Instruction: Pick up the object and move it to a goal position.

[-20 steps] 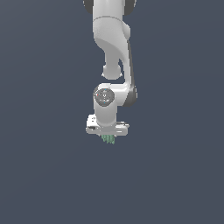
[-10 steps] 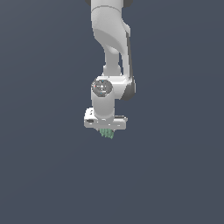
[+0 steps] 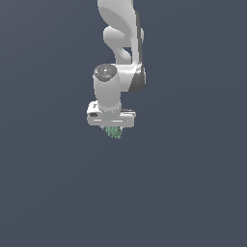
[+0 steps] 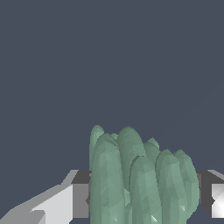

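The object point(image 3: 114, 132) is a tiny pale green, ridged, bumpy lump that hangs just under my white gripper point(image 3: 112, 129) in the exterior view, held up in the air. In the wrist view the object point(image 4: 140, 179) fills the space between my two fingers point(image 4: 65, 203), which press it from both sides. The gripper is shut on it. No goal marker shows in either view.
The white arm point(image 3: 120, 43) reaches down from the top of the exterior view. Around it there is only a plain dark grey-blue background.
The arm has moved toward the exterior view's left and upward with the green object still held in the gripper.
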`<state>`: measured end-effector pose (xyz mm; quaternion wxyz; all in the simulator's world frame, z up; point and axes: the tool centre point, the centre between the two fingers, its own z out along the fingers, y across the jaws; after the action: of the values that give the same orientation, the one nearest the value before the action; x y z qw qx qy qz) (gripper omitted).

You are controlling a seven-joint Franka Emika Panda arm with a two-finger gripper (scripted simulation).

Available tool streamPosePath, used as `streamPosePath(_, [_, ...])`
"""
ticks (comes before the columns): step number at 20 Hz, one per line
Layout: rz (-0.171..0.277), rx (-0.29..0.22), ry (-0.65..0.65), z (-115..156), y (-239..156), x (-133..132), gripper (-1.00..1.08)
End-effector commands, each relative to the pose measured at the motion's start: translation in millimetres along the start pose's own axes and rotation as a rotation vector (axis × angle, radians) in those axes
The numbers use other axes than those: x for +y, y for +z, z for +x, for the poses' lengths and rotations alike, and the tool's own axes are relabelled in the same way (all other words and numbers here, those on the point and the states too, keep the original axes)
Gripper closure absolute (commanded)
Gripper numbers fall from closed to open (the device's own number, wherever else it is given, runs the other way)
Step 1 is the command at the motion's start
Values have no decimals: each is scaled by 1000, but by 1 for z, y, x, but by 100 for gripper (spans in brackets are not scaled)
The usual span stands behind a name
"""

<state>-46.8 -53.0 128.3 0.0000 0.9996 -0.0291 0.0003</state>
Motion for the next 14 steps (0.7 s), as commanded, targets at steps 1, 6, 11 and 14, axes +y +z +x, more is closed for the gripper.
streamPosePath(1, [0,0,0,-14,-16,7,108])
streamPosePath(6, [1,0,0,-42,-47,20,108])
streamPosePath(11, [1,0,0,-67,-76,33,108])
streamPosePath(14, [1,0,0,-78,-90,39,108])
